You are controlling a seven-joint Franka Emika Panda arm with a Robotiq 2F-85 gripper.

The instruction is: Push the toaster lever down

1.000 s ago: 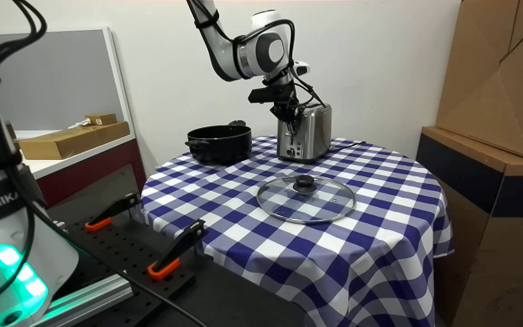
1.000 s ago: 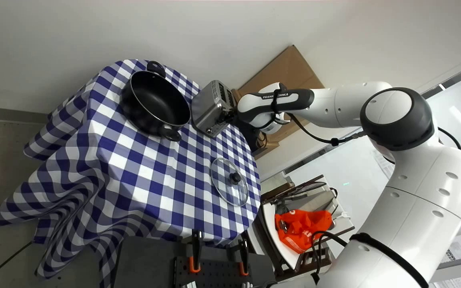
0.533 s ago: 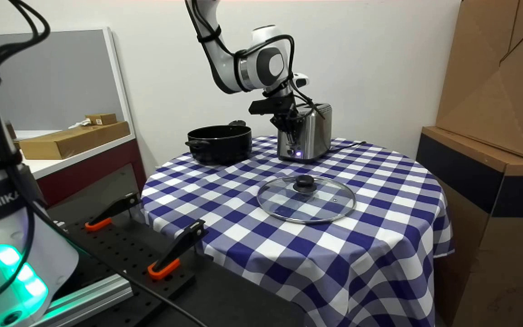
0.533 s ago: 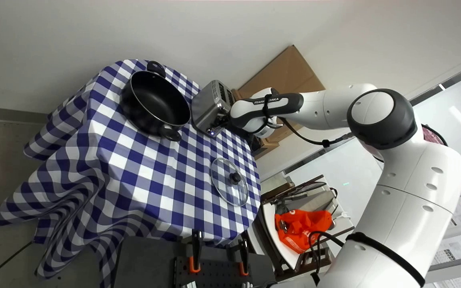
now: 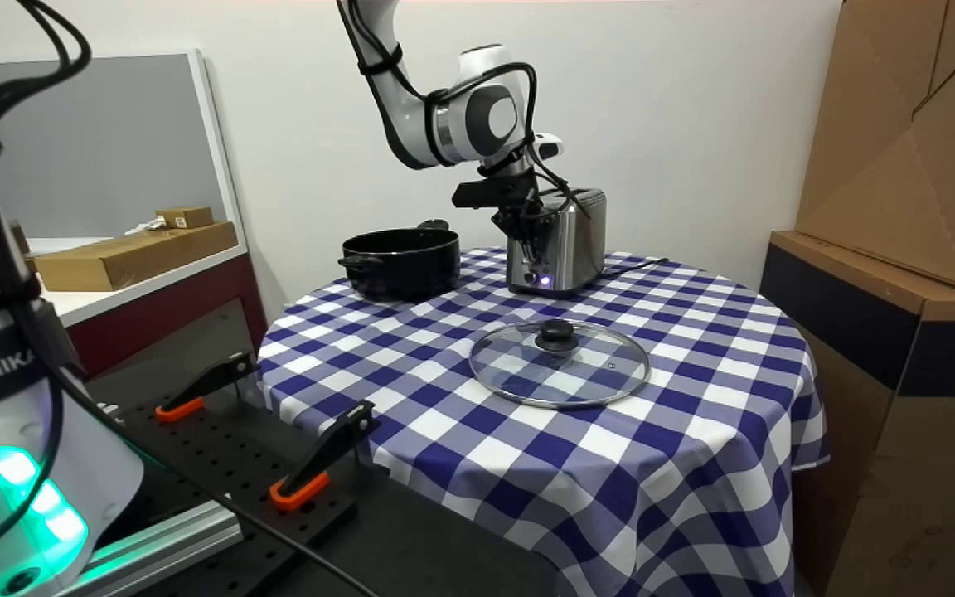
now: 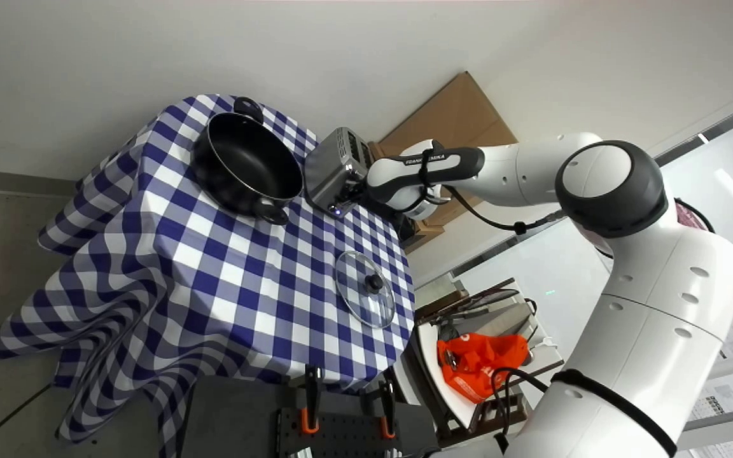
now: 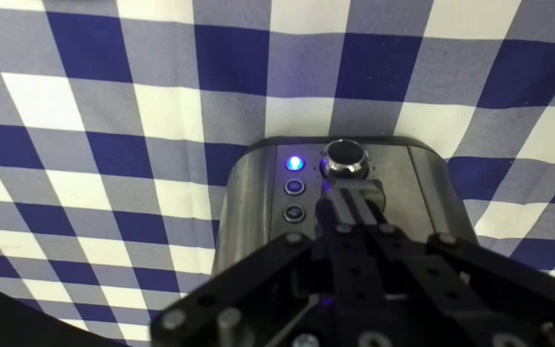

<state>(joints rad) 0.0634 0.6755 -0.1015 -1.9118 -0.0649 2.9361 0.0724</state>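
The silver toaster stands upright at the back of the table, and shows in an exterior view and from above in the wrist view. Its lever is low on the front panel, just above the round knob. A blue light glows beside the knob. My gripper is shut, its fingers side by side with only a thin gap and nothing between them. The fingertips rest on or just over the lever; contact is partly hidden. In an exterior view my gripper covers the lever.
A black pot stands beside the toaster. A glass lid with a black knob lies nearer the front of the checkered tablecloth. The toaster's cord runs off its far side. A wall stands close behind the table.
Over the last second my gripper moved down along the toaster's front and the lever went down with it. The blue light came on. In the last half second almost nothing moved.
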